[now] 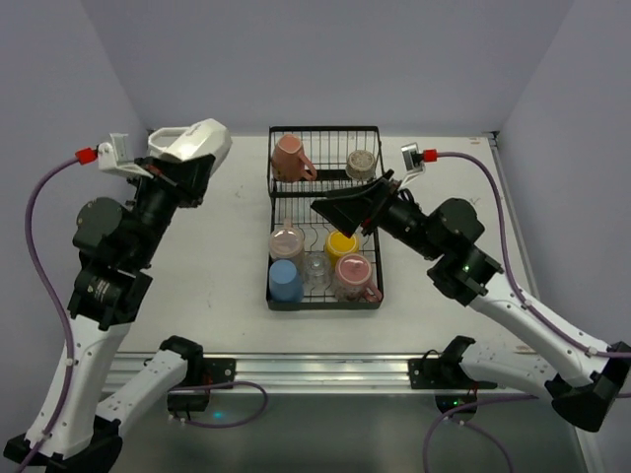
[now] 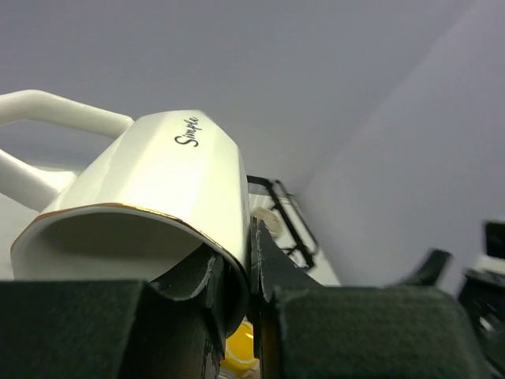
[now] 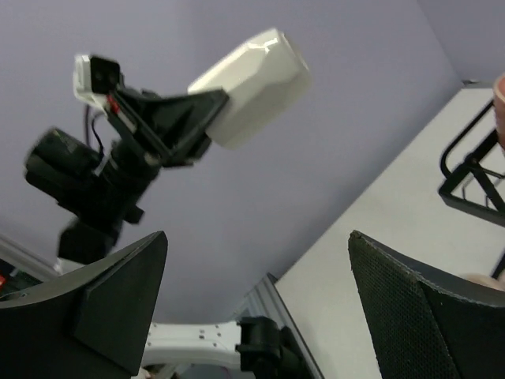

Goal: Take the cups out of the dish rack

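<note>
Pale lavender walls (image 1: 325, 59) close in a whitish counter (image 1: 227, 256). The black wire dish rack (image 1: 325, 128) sits at its middle. A salmon mug (image 1: 289, 158) and a grey-beige cup (image 1: 361, 163) stand on its upper shelf, with a blue cup (image 1: 285, 281) and a yellow cup (image 1: 342, 242) below. The left claw (image 1: 182, 172) pinches a white mug (image 1: 192, 141) by its wall, raised left of the rack. The right claw (image 1: 330, 217) hangs spread wide over the rack.
</note>
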`<action>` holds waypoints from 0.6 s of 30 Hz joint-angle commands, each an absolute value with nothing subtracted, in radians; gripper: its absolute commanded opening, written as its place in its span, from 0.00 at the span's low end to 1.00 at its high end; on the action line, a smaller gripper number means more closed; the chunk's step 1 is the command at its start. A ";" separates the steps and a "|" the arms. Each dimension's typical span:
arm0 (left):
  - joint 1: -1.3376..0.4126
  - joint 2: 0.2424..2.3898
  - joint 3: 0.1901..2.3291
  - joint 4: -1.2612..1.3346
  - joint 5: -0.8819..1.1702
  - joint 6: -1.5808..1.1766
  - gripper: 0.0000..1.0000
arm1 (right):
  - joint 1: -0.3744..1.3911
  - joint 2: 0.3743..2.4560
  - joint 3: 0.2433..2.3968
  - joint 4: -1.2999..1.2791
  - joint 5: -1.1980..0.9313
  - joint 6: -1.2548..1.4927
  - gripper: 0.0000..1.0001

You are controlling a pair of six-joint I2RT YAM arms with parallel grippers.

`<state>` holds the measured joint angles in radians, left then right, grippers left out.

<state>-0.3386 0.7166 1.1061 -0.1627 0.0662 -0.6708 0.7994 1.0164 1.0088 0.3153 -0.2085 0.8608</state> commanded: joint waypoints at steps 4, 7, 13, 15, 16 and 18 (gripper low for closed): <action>-0.313 1.035 1.400 -0.549 -0.316 -0.433 0.00 | 0.799 0.888 1.100 -0.132 -0.127 0.568 0.99; -0.191 1.196 1.459 -0.609 -0.205 -0.416 0.00 | 0.799 0.838 1.130 -0.300 -0.098 0.505 0.99; -0.009 1.475 1.474 -0.637 -0.117 -0.405 0.00 | 0.801 0.726 1.060 -0.399 -0.063 0.462 0.99; 0.029 1.523 1.482 -0.637 -0.098 -0.403 0.00 | 0.799 0.704 1.030 -0.420 -0.061 0.460 0.99; 0.043 1.573 1.486 -0.638 -0.083 -0.403 0.00 | 0.799 0.700 1.020 -0.422 -0.063 0.460 0.99; 0.078 1.624 1.509 -0.650 -0.045 -0.403 0.00 | 0.801 0.692 0.993 -0.423 -0.072 0.459 0.99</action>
